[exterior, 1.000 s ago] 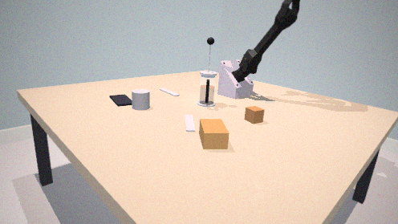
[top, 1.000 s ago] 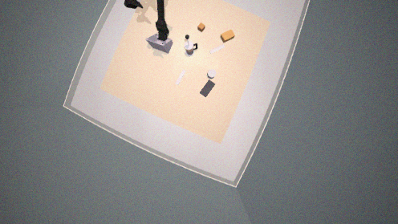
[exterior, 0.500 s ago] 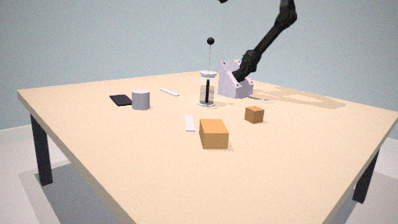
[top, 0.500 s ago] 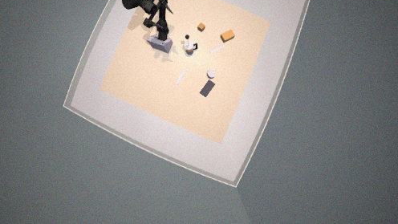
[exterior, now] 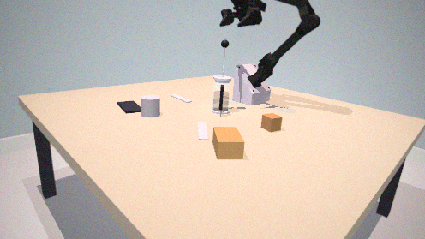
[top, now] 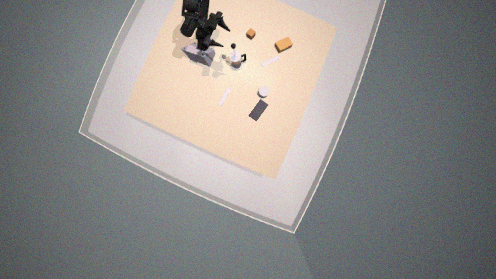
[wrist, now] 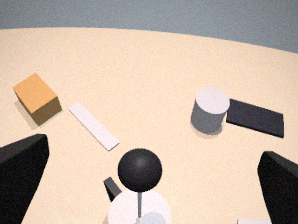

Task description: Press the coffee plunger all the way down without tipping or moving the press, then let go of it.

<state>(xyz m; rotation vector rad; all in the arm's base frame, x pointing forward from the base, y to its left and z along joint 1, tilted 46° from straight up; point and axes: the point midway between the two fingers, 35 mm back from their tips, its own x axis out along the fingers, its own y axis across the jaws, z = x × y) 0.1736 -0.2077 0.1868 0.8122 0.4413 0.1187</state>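
Observation:
The coffee press (top: 236, 60) (exterior: 216, 100) stands upright, a clear cylinder with a white lid (exterior: 222, 78) (wrist: 125, 206) and a black handle (exterior: 221, 97) (wrist: 111, 188). Its plunger is up: a thin rod rises from the lid to a round black knob (top: 233, 46) (exterior: 224, 43) (wrist: 140, 170). My gripper (top: 226, 38) (exterior: 230, 25) (wrist: 156, 155) is wide open and empty. It is higher than the knob and a little toward the arm's base. In the wrist view the knob shows between the two fingers, low and slightly left of the middle, touching neither.
A grey cylinder (top: 263, 92) (exterior: 150, 106) (wrist: 209, 112) stands beside a dark flat slab (top: 258, 110) (exterior: 128, 106) (wrist: 255, 118). An orange block (top: 283, 44) (exterior: 229, 144) (wrist: 37, 99), a smaller orange-brown cube (top: 251, 33) (exterior: 272, 122) and two flat white strips (top: 270, 61) (exterior: 181, 98) lie around the press.

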